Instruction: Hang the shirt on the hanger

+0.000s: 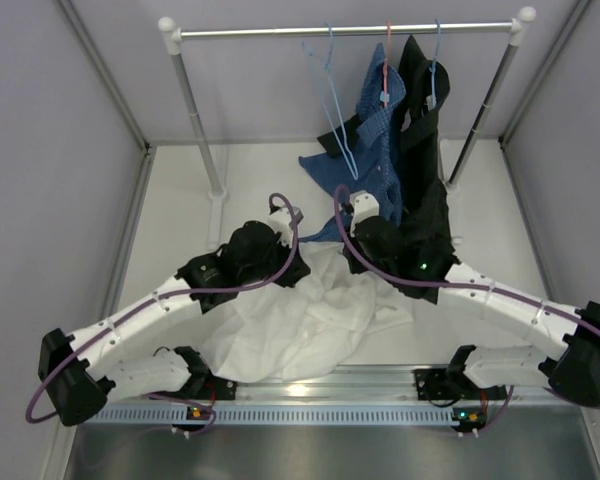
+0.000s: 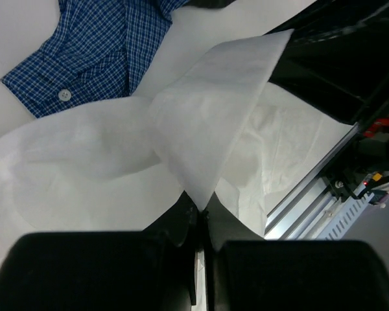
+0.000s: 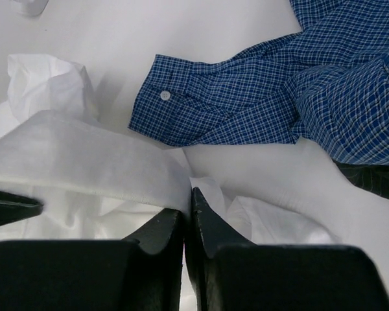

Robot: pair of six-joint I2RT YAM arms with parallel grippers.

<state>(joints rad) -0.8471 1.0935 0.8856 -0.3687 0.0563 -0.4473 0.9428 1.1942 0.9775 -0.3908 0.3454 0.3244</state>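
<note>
My left arm point(image 1: 145, 312) and right arm point(image 1: 510, 300) wore smooth white shells along their long links, broken by chunky black housings at the joints. A thin purple cable point(image 1: 230, 289) ran along each arm, bowing out in a loop near the wrist and another past the outer elbow. My left gripper point(image 2: 201, 206) was matte black, two blocky bodies narrowing into curved, pointed fingers. My right gripper point(image 3: 187, 193) had the same black wedge-shaped fingers on square black blocks. A small green light point(image 1: 421, 267) glowed on my right wrist, and an orange light point(image 1: 193, 411) showed at my left base point(image 1: 195, 380), itself black.
</note>
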